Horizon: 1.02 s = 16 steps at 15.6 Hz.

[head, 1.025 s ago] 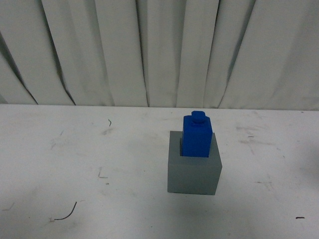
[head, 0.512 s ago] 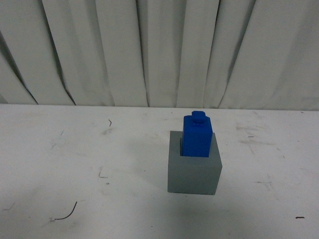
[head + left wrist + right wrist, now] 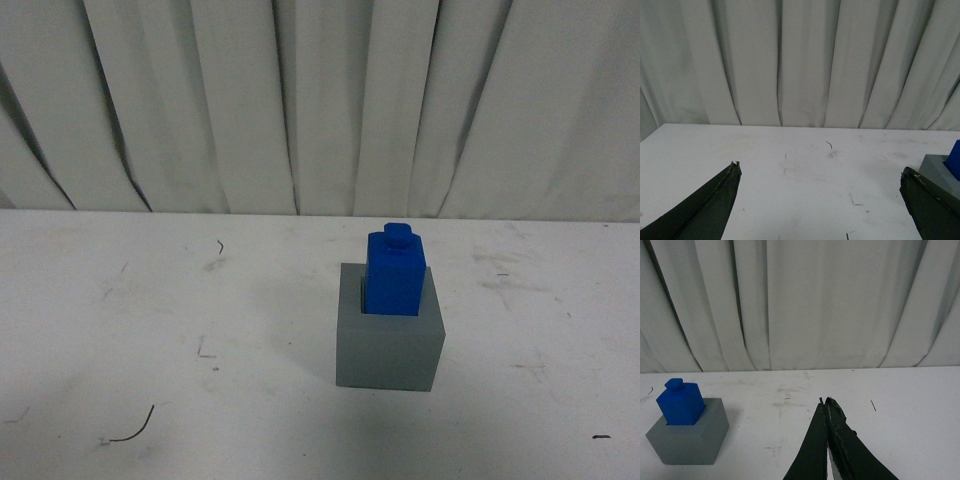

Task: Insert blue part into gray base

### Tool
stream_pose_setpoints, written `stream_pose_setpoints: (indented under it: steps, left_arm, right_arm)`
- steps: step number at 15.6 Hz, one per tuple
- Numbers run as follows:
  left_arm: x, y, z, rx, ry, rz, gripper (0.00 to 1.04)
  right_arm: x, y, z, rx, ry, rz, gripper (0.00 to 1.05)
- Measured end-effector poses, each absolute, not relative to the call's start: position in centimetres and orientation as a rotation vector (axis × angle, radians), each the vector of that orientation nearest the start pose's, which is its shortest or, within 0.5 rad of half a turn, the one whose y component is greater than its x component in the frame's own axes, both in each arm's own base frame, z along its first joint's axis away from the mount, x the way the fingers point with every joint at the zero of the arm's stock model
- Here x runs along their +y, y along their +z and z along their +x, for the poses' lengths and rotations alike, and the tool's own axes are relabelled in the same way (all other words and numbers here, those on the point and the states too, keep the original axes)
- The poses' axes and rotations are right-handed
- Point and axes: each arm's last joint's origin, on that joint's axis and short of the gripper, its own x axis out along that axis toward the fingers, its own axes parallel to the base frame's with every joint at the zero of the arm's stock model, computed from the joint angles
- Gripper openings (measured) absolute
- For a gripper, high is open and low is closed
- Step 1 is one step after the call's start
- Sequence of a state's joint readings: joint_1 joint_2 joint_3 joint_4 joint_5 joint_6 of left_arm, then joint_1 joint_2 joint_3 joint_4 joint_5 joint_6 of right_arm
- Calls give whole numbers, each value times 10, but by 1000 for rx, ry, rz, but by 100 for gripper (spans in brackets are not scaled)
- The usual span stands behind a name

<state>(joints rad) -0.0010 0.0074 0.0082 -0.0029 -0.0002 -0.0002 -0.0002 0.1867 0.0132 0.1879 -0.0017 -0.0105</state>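
Note:
The blue part [image 3: 396,272], a bright blue block with a round knob on top, stands upright with its lower end inside the square recess of the gray base [image 3: 390,345] on the white table, right of centre in the front view. No gripper shows in the front view. My left gripper [image 3: 820,170] is open and empty; the gray base [image 3: 935,166] and an edge of the blue part [image 3: 956,159] show just past one finger. My right gripper [image 3: 825,401] is shut and empty, apart from the blue part [image 3: 681,402] in the gray base [image 3: 690,437].
The white table [image 3: 150,320] bears scuff marks and a dark curved scratch [image 3: 132,432] near its front left. A pleated white curtain [image 3: 320,100] hangs along the table's far edge.

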Motion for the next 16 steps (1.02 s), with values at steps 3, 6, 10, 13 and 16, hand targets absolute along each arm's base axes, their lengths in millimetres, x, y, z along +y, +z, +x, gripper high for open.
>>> stream_pose_setpoints:
  steps: [3,6,10,13,16]
  left_arm:
    - [0,165,98,2,-1,0,98]
    - [0,166,98,1,0,0,98]
    - [0,165,98,2,-1,0,98]
    - [0,165,98,2,-1,0,98]
    - [0,165,98,2,-1,0,98]
  right_arm:
    - [0,164,101,41,1,-10,2]
    - [0,167,97,2,0,-10,2]
    - [0,167,97,-6,0,-10,6]
    - [0,167,97,-6,0,-10,43]
    - [0,167,97,-6,0,-10,80]
